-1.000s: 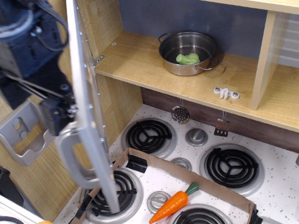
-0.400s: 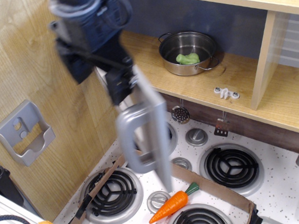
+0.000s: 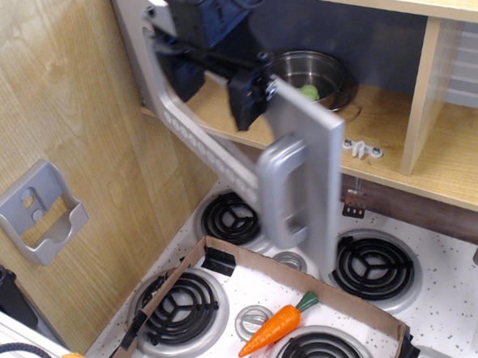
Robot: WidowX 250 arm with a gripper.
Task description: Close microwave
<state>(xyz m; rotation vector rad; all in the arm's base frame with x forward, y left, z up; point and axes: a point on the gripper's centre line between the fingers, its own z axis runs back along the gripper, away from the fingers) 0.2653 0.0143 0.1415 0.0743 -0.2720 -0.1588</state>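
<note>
The microwave is a light-wood compartment (image 3: 382, 130) with a large grey door (image 3: 301, 135) hinged at the left. The door stands about half shut, swung out over the stove. Its chunky grey loop handle (image 3: 284, 191) faces me, and a row of round buttons (image 3: 205, 149) runs along its lower edge. My gripper (image 3: 250, 93) is a dark block pressed against the door's upper face just above the handle. Its fingers are hard to make out against the arm. Inside the compartment, a steel pot (image 3: 326, 72) holding a green object (image 3: 308, 92) is partly hidden by the door.
A grey wall-mounted holder (image 3: 36, 212) hangs on the left wood panel. Below are stove burners (image 3: 370, 264), a cardboard tray (image 3: 344, 302) and an orange carrot (image 3: 276, 327). A small white clip (image 3: 360, 147) lies on the shelf. A wooden divider (image 3: 424, 86) stands at the right.
The door has swung from wide open at the left, edge-on to me, to about half shut. My gripper moved right and up with it, staying by the handle.
</note>
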